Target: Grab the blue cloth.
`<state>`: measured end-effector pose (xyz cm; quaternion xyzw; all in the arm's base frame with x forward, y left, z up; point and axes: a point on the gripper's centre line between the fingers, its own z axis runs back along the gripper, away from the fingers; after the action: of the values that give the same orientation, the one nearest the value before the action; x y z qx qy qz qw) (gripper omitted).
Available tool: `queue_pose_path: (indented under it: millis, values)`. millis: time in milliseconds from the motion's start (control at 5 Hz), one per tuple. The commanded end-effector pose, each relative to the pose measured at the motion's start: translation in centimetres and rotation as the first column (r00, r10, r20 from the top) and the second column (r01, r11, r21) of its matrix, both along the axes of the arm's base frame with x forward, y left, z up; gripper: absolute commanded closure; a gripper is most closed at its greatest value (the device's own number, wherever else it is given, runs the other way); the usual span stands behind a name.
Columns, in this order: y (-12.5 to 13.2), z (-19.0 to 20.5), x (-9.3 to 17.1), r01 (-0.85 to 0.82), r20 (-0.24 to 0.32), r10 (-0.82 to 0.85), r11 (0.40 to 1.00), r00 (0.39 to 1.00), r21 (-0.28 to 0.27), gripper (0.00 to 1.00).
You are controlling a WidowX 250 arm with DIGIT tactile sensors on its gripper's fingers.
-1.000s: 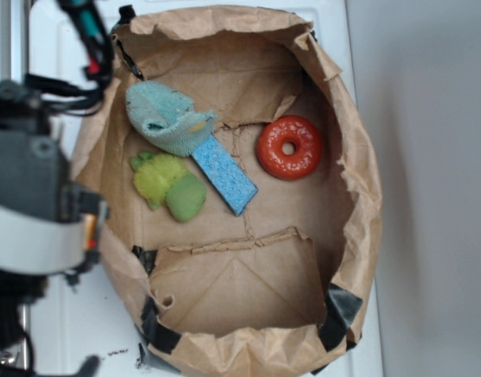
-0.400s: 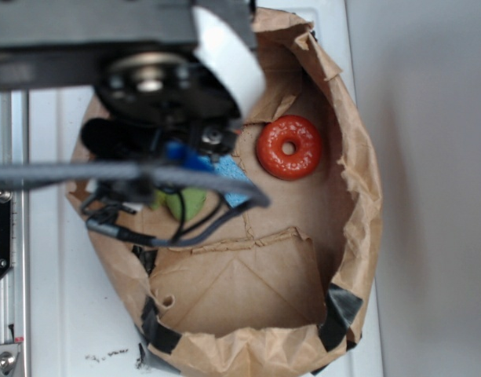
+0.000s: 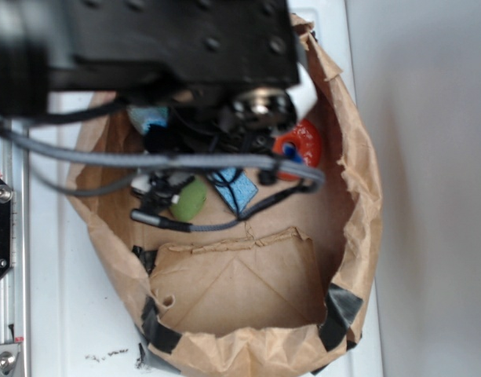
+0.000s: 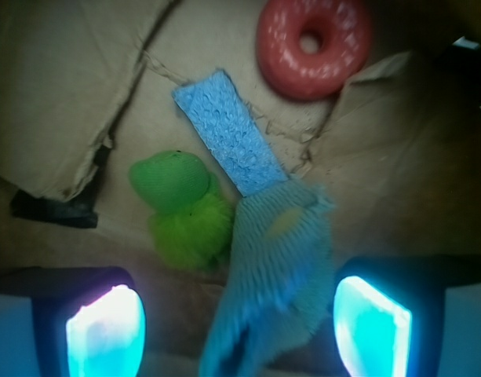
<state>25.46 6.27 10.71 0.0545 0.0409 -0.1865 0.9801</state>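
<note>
Brown paper bag (image 3: 358, 196) on the bench holds everything; wrist view is the one to trust, the exterior is mostly blocked by the arm. Left to right in wrist view: left jaw pad glowing at bottom left, green plush toy (image 4: 184, 206) just ahead of it, then the blue cloth (image 4: 275, 275) between the pads and nearer the right one, then the right pad at bottom right. Jaws (image 4: 238, 330) are spread wide, nothing pinched yet. Blue sponge (image 4: 228, 133) lies ahead of the jaws, its near end tucked against or under the cloth's far edge; red doughnut (image 4: 315, 47) sits further out, well clear. For a clean grab I'd go straight down onto the cloth's bunched middle and close only once low enough to catch fabric. Risk: the left pad catching the plush.
</note>
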Motion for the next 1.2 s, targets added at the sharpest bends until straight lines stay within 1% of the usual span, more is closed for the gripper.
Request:
queue_pose_path:
  millis: [0, 200, 400, 600, 800, 1000]
  values:
    - [-0.1, -1.9, -1.1, -0.016, -0.074, 0.025, 0.993, 0.997, 0.119, 1.00]
    - [-0.6, -1.3, -1.1, 0.001, -0.052, 0.005, 0.992, 0.999, 0.123, 1.00]
    - [-1.5, 0.9, -1.2, 0.007, -0.004, -0.007, 0.997, 1.000, 0.081, 1.00]
    - [-2.5, 6.1, 0.0, 0.029, 0.096, -0.028, 0.999, 0.995, -0.015, 1.00]
    - [-3.4, 10.1, 0.8, 0.063, 0.175, -0.041, 0.991, 0.984, -0.120, 1.00]
    - [-4.2, 12.0, 1.7, 0.087, 0.211, -0.050, 0.981, 0.976, -0.172, 1.00]
